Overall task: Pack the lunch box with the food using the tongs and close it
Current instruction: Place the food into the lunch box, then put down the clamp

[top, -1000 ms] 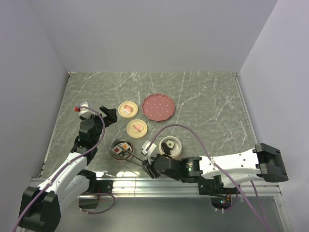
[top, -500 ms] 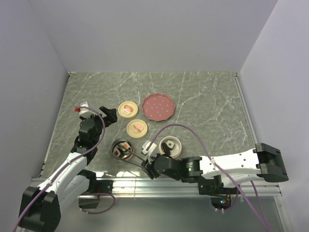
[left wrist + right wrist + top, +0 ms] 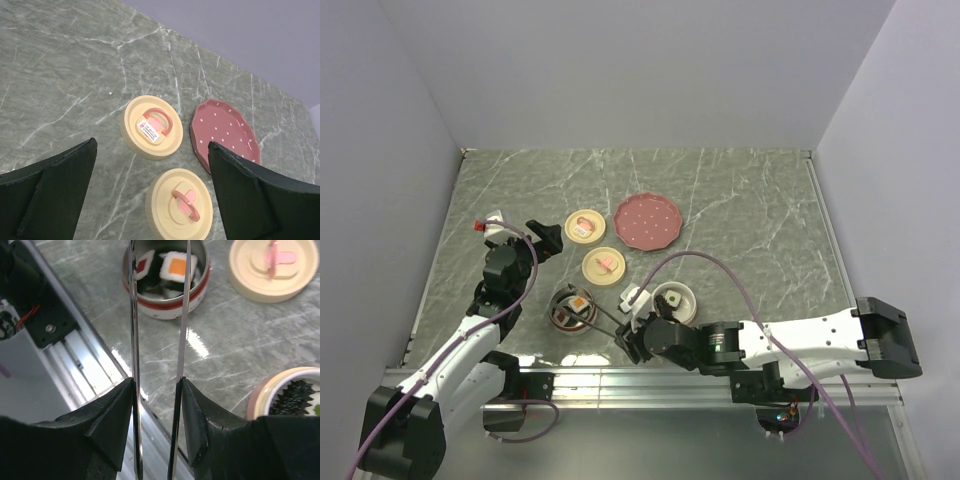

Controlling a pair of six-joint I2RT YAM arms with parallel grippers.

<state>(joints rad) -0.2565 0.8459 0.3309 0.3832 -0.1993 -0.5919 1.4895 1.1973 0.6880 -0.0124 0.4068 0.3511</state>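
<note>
Near the front edge of the surface, food (image 3: 172, 266) is seen packed in the metal tin (image 3: 170, 302) and cream bowl (image 3: 264, 390). The tongs (image 3: 133, 315) are clamped by the right gripper (image 3: 156, 385) over the tin, while the left gripper (image 3: 548, 238) is spread wide, empty. Two cream lids (image 3: 152, 127) lie off to the side, so closing appears to be left.

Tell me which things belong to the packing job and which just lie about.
Job: tongs, sushi pieces, metal tin, cream bowl, labelled cream lid, plain cream lid.
Lying about: pink dotted plate.
</note>
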